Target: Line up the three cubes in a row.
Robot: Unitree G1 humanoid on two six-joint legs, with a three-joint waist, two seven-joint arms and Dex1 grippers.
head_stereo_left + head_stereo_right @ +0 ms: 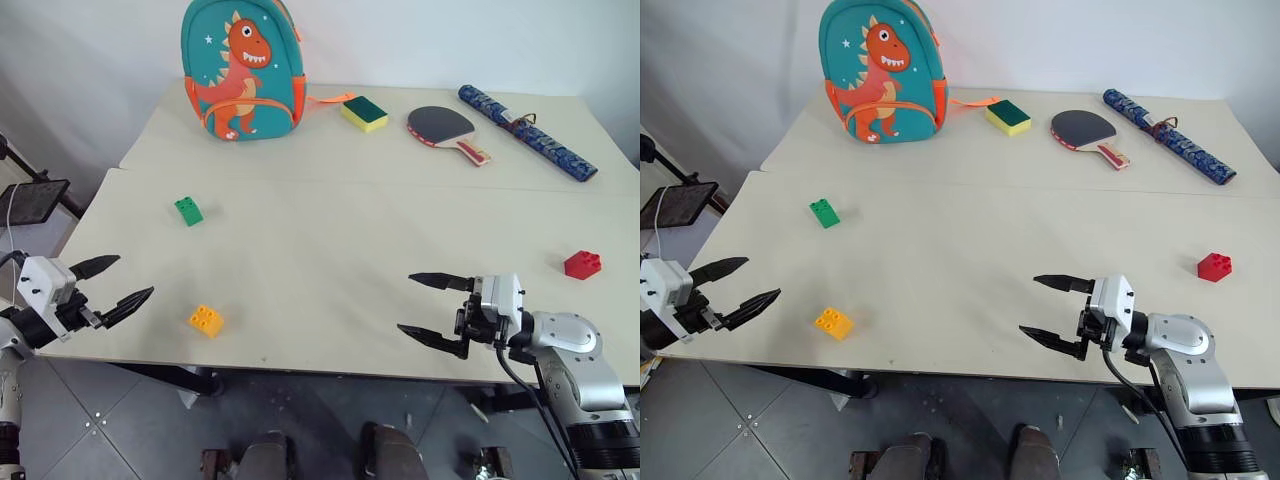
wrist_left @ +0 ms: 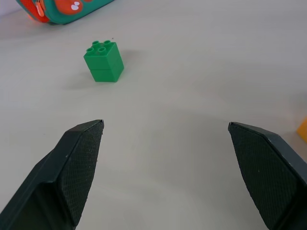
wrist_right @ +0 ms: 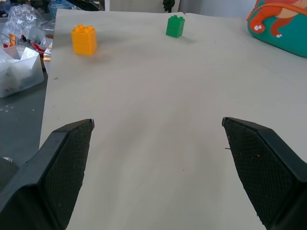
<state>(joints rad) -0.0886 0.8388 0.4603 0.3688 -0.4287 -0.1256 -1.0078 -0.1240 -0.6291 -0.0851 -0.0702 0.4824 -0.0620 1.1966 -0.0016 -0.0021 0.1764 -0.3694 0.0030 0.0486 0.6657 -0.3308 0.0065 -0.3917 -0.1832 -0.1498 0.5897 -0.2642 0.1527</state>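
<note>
Beige table (image 1: 330,250) stretched wide between the three bricks. Green brick (image 1: 188,210) sat toward the left edge, yellow-orange brick (image 1: 206,320) close to the near edge at left, red brick (image 1: 583,264) by the right edge, all well apart. Left gripper (image 1: 113,284) hung off the near-left corner, right gripper (image 1: 432,311) over the near edge; both claws were spread and empty.
</note>
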